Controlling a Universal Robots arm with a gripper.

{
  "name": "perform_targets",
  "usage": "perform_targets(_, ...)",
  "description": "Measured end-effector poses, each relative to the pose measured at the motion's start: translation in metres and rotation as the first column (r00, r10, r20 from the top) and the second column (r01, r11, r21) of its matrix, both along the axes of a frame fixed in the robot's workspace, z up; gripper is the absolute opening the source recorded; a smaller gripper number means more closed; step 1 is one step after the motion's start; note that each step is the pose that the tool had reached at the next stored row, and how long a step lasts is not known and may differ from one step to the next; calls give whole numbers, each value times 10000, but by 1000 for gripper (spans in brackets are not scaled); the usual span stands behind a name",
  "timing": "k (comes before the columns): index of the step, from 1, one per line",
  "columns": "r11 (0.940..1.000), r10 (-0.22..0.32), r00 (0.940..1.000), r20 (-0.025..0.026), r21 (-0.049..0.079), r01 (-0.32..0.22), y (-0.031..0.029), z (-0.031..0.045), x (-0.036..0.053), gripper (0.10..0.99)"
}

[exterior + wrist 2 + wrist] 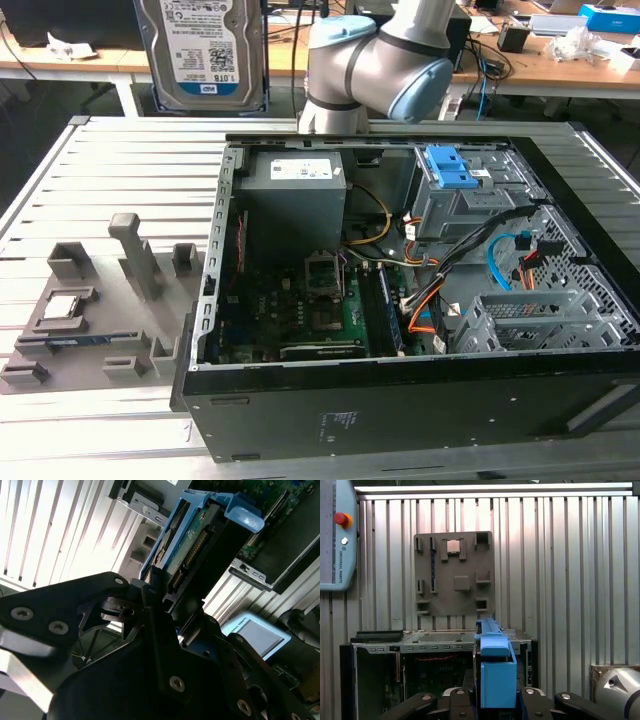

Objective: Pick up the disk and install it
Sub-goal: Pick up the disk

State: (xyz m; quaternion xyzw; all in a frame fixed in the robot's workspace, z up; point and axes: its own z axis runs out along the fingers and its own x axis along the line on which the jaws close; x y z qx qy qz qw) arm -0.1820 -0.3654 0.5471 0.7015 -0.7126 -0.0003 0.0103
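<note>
- The disk [192, 550] is pinched between the fingers of the hand [172, 597], clear of the worktop; picking up is judged done.
- The open computer case [400, 400] lies apart from the hand, so installing is not yet done.

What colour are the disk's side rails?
Blue, clearest on the disk in the first wrist view.

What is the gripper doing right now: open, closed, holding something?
Gripper: closed, holding the disk.
</note>
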Motion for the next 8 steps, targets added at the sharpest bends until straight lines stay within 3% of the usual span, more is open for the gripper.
perform_targets(4, 10000, 0, 10000, 0, -1, 0, 1, 0, 123, 365)
perform_targets(8, 10000, 0, 10000, 0, -1, 0, 4, -1, 348, 365)
